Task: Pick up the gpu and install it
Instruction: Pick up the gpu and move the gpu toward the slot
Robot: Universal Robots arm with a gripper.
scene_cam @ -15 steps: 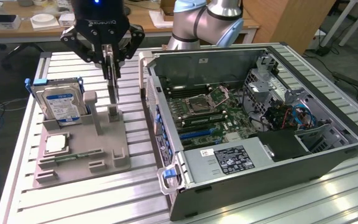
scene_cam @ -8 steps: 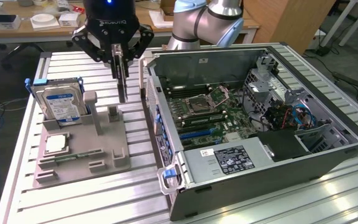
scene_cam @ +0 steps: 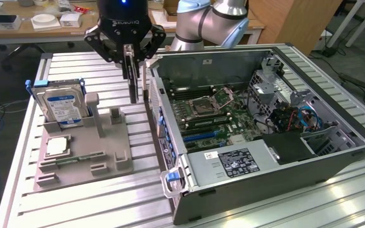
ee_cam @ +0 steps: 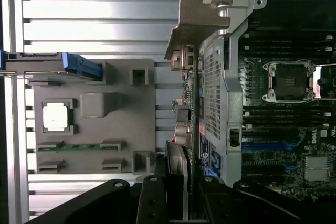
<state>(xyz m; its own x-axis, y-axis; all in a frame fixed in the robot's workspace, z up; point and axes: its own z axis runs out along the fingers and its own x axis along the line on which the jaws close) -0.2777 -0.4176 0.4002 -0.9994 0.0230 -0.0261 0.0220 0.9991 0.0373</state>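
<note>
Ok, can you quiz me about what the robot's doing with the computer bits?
1. True or false: the black pincer is gripping the thin dark graphics card with a silver metal bracket.
2. Where is the silver hard drive with the blue-and-white label? A) standing in the grey plastic tray B) on the floor C) in the pincer.
3. Is the card plugged into the green motherboard yet?

Key: 1 true. 2 A. 3 no, it hangs in the air between the tray and the computer.
</note>
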